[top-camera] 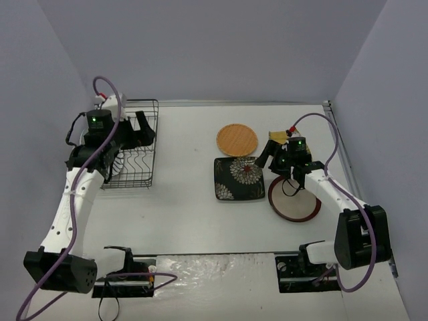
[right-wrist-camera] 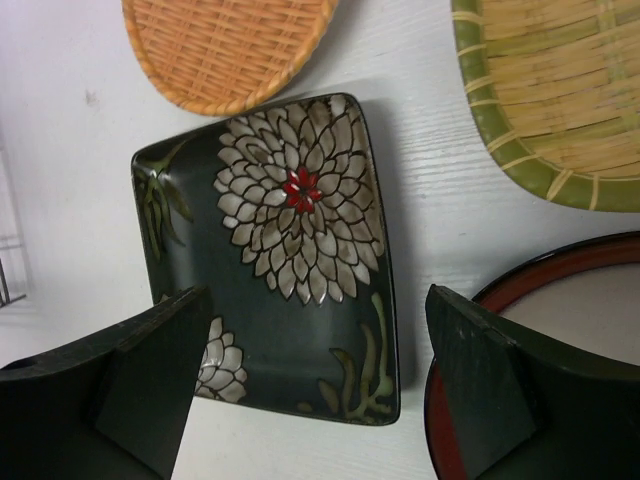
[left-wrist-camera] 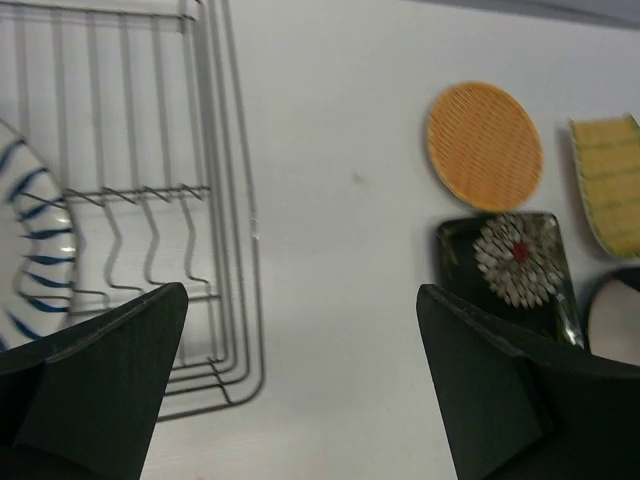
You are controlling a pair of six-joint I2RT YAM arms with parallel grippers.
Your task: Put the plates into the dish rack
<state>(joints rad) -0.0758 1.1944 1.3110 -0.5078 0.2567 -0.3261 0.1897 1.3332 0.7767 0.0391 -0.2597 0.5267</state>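
One dish rack [top-camera: 138, 170] sits with its long axis running near-to-far.

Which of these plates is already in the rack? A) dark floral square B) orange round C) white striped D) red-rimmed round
C: the left wrist view shows the white striped plate sitting among the wires of the dish rack.

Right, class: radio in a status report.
Left gripper open, empty, at dish rack. Right gripper open over dark square plate. Striped plate in rack. No obstruction seen.
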